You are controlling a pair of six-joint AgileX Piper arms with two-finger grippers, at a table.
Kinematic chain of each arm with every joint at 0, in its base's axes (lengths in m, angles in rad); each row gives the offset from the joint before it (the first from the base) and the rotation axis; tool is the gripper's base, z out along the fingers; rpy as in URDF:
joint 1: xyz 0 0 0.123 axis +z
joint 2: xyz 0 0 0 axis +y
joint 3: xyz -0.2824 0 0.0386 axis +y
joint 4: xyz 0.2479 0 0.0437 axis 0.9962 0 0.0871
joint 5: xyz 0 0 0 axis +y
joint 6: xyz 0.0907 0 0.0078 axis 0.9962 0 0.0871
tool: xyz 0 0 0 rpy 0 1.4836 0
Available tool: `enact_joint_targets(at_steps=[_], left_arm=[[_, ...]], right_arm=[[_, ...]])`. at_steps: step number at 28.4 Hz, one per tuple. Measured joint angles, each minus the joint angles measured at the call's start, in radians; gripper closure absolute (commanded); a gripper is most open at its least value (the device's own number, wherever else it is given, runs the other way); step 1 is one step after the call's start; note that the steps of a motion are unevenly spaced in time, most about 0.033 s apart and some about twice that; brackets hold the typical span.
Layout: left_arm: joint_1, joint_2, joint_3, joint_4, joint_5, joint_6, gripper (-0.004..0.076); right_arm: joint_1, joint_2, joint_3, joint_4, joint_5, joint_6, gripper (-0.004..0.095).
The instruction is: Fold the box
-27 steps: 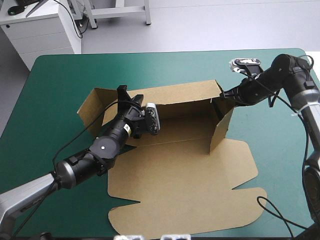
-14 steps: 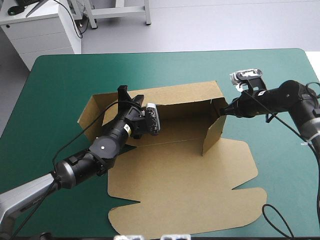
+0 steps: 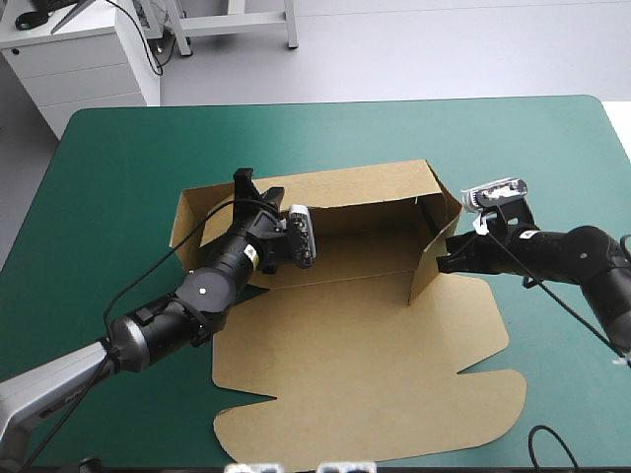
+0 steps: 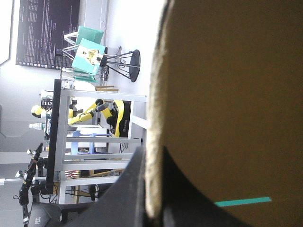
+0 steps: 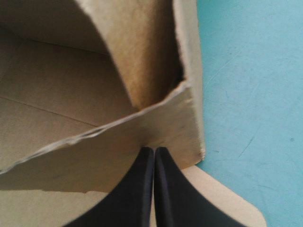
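Observation:
The brown box [image 3: 365, 365] lies mid-table with its back wall and right side wall raised, and its lid flat toward the near edge. My left gripper [image 3: 244, 187] is at the back wall's left end, shut on the wall's top edge. In the left wrist view the board [image 4: 227, 94] runs between my left gripper's [image 4: 152, 156] black fingers. My right gripper [image 3: 444, 261] is shut outside the right wall. In the right wrist view its tip [image 5: 154, 151] touches the lower outer face of that wall [image 5: 118, 142].
The teal-green cover [image 3: 118, 197] shows all round the box. The box's left flap [image 3: 187, 222] stands half raised beside my left arm. The lid's front edge lies close to the table's near edge.
My right gripper has moved from the right wall's far top corner toward the near side and now rests low against its outside. The left flap has swung inward. The left gripper has held still.

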Motion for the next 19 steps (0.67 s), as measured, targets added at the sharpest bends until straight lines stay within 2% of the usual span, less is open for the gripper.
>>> enact_joint_targets(at_steps=[5, 13, 17, 19], left_arm=[[0.000, 0.000, 0.000, 0.000, -0.001, 0.000, 0.0731], [0.000, 0.000, 0.000, 0.000, -0.001, 0.000, 0.0731], [0.000, 0.000, 0.000, 0.000, -0.001, 0.000, 0.0731], [0.000, 0.000, 0.000, 0.000, -0.002, 0.000, 0.0731]], right_arm=[[0.000, -0.066, 0.042, 0.057, 0.014, -0.029, 0.0912], [0.000, -0.245, 0.040, 0.077, 0.065, -0.036, 0.0912], [0.000, -0.337, -0.006, 0.078, 0.069, -0.030, 0.0912], [0.000, -0.361, -0.071, 0.063, 0.083, 0.021, 0.0912]])
